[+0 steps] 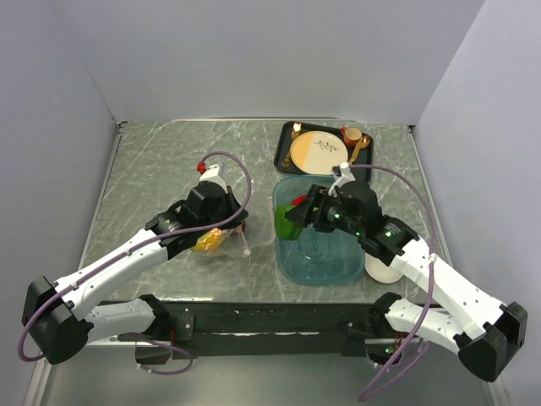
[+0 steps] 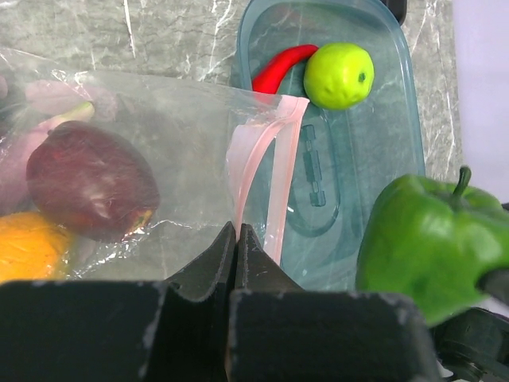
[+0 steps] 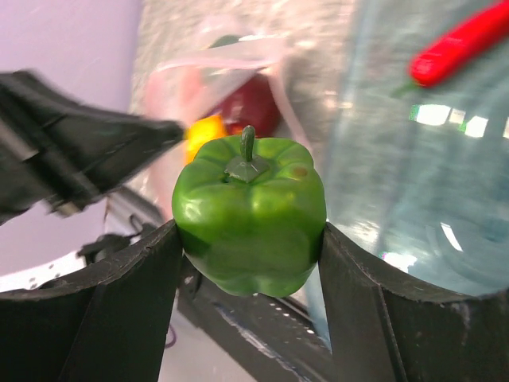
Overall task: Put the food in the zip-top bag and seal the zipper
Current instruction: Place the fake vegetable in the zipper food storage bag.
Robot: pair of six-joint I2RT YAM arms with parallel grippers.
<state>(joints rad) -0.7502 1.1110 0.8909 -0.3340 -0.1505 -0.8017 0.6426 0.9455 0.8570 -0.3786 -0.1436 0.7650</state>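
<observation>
While the left gripper, at lower centre of its wrist view, presses its jaws together on the edge of the clear, floppy plastic zip-top bag just beside the pale pink zipper strip, the right gripper pinches a glossy green toy bell pepper between its jaws, over the left side of the translucent teal oval tray. A dark red piece and an orange piece lie inside the bag. A red chilli and a lime-green round fruit lie in the tray. Loading is judged the step in hand. Next, the pepper must travel leftward into the slack, narrow mouth; sealing is not yet begun.
</observation>
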